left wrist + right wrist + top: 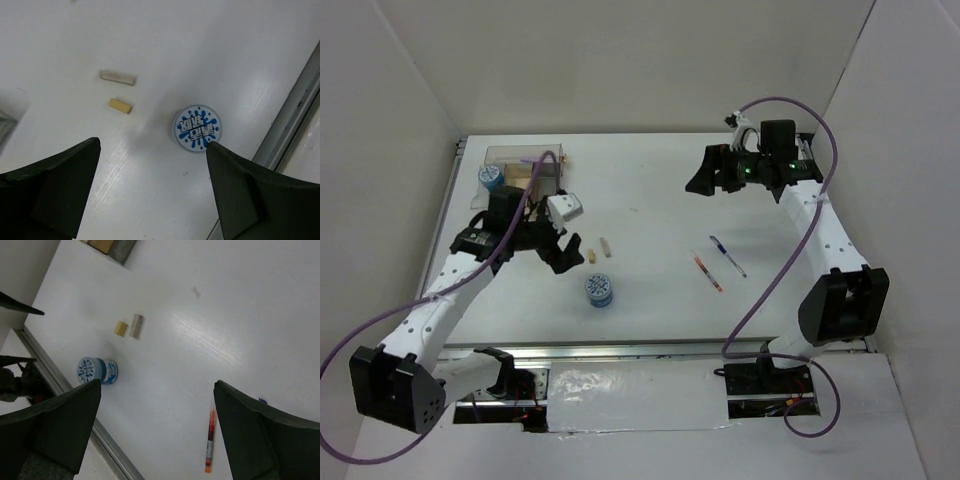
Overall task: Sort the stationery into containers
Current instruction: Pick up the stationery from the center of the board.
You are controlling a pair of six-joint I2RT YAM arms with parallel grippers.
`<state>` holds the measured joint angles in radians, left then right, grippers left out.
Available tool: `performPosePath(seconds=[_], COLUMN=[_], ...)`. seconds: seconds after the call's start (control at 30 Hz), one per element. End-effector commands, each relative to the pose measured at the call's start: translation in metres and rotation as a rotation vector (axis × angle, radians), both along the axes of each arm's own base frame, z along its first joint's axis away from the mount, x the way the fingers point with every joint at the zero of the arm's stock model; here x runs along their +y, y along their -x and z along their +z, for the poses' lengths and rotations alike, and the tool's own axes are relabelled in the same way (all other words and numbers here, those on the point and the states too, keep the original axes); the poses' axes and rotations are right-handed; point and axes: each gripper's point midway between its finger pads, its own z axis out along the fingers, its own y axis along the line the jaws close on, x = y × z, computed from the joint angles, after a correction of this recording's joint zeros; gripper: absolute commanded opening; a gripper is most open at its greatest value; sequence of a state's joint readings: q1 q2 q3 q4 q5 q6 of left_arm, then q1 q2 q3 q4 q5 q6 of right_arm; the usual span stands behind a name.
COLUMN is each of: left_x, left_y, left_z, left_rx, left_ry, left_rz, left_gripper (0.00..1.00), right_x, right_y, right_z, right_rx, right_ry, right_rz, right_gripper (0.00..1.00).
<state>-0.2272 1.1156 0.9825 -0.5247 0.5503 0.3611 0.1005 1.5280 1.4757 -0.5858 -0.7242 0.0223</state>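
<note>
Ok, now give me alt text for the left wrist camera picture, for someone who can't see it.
A small round blue-and-white tub sits on a white table just beyond the left arm's open, empty fingers. Two tiny stubs, one tan and one paler, lie close together further off to its left.
</note>
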Motion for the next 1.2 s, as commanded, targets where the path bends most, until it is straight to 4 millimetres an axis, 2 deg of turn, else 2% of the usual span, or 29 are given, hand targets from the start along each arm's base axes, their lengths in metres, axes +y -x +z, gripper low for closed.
performPosePath(seconds=[0.0,0.13,0.17,0.23,0.3,0.47,0.67,0.9,1.07,1.17], left_x=[-0.011,-0.032,-0.033,-0.041,-0.047,-0.066,-0.07,-0.062,-0.059,-0.054], left_y=[0.004,0.017,0.013,0.012,0.012,0.027,0.021,0.008,0.012,0.017], left_z=[-0.028,-0.056,-0.06,-0.067,-0.071,-0.082,-0.1,-0.114,-0.114,-0.116], left_rx=[0.021,0.086,0.078,0.092,0.117,0.201,0.201,0.19,0.197,0.208], left_ry=[-0.096,-0.168,-0.188,-0.201,-0.205,-0.189,-0.273,-0.353,-0.36,-0.372], left_rz=[-0.052,-0.113,-0.095,-0.097,-0.113,-0.172,-0.129,-0.057,-0.068,-0.067], left_gripper=[0.99,0.99,0.99,0.99,0.99,0.99,0.99,0.99,0.93,0.93], right_x=[-0.026,-0.041,-0.051,-0.058,-0.059,-0.059,-0.061,-0.062,-0.061,-0.06], right_y=[0.019,0.028,0.026,0.028,0.029,0.032,0.032,0.031,0.031,0.03], right_z=[-0.005,-0.003,-0.002,-0.002,-0.004,-0.006,-0.005,-0.007,-0.009,-0.012], right_rx=[-0.01,-0.055,-0.059,-0.066,-0.065,-0.053,-0.042,-0.022,-0.013,-0.005], right_ry=[0.024,0.056,0.053,0.048,0.049,0.04,0.011,-0.006,-0.013,-0.016], right_rz=[-0.033,-0.068,-0.1,-0.124,-0.125,-0.129,-0.133,-0.126,-0.117,-0.112], right_gripper=[1.0,1.0,1.0,1.0,1.0,1.0,1.0,1.0,1.0,1.0])
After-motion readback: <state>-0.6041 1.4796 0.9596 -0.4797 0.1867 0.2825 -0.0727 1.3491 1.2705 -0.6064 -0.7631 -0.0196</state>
